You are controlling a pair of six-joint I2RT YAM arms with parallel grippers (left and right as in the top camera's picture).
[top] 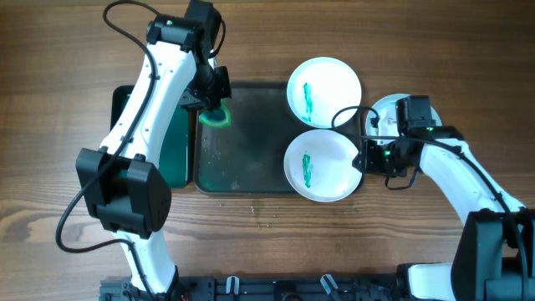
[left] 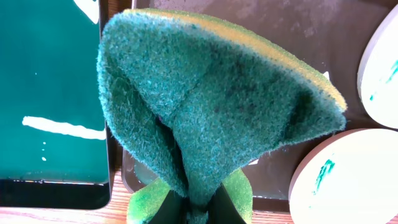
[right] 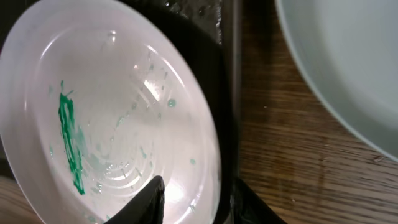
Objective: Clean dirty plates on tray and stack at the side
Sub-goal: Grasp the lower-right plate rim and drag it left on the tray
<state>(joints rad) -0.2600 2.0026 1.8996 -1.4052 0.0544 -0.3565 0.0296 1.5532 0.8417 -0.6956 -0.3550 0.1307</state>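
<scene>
A dark tray (top: 247,150) holds two white plates smeared with green, a far one (top: 324,90) and a near one (top: 320,165). My left gripper (top: 214,99) is shut on a folded green sponge (top: 217,114) and holds it over the tray's far left corner. In the left wrist view the sponge (left: 217,93) fills the frame above the fingers (left: 196,199). My right gripper (top: 361,157) is at the near plate's right rim. In the right wrist view its fingers (right: 199,183) straddle that plate's (right: 112,124) rim, one inside and one outside by the tray edge (right: 229,93).
A clean white plate (top: 386,113) lies on the wood right of the tray, partly under my right arm, and shows in the right wrist view (right: 348,62). A tub of teal water (top: 174,142) stands left of the tray (left: 50,93).
</scene>
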